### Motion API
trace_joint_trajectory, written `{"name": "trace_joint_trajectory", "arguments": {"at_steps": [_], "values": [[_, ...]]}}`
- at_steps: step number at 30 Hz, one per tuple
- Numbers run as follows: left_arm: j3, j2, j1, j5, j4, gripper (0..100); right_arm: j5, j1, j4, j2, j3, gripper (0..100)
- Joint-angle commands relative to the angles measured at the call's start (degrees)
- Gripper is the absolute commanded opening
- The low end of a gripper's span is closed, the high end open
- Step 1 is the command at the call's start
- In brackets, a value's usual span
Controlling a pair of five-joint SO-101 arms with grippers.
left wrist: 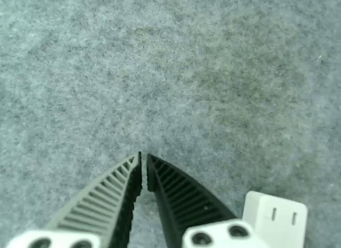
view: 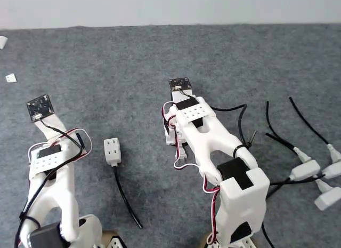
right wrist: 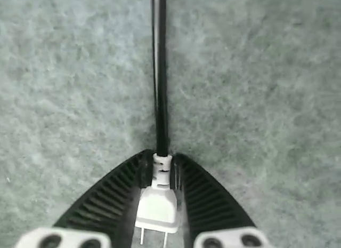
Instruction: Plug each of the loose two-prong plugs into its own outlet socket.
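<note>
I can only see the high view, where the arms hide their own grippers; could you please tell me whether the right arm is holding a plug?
Observer: Yes, the right gripper is shut on a white two-prong plug.
Operator: Thank you. Which way do its prongs point?
Observer: Back toward the arm, while its black cord leads away from the gripper.
Operator: And is the left gripper holding anything?
Observer: No, it is shut and empty.
</note>
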Motion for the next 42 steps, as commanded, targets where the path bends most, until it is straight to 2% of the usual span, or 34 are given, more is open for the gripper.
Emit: {"name": "trace_joint_trajectory", "arguments": {"at_steps": [1, 7, 12, 19, 25, 31, 37, 42], "values": [[-2.1, -1.0, 0.4, -0.5, 0.3, 1, -0.3, -0.1, 0.5, 0.2, -2.5, 0.8], [-2.2, -1.0, 0.4, -0.5, 0.3, 1, 0.6, -0.1, 0.3, -5.5, 1.6, 0.8], [-2.3, -0.9, 0.5, -0.7, 0.5, 1, 3.8, -2.2, -5.3, -20.4, 12.3, 0.8], [-2.2, -0.9, 5.5, -8.2, 5.3, 1, 12.1, -11.4, -18.2, -49.3, 34.6, 0.8], [-2.4, -0.9, 10.5, -17.8, 10.8, 1, 16.5, -15.5, -22.3, -67.6, 45.8, 0.8], [-1.9, -0.9, 14.6, -23.2, 13.2, 1, 16.5, -15.6, -22.0, -71.9, 47.6, 0.8], [0.8, -0.9, 24.8, -37.5, 18.4, 1, 16.5, -16.0, -20.7, -72.5, 47.5, 0.8], [1.5, -1.0, 26.8, -39.3, 18.5, 1, 16.4, -19.2, -19.9, -72.5, 47.3, 0.8]]}}
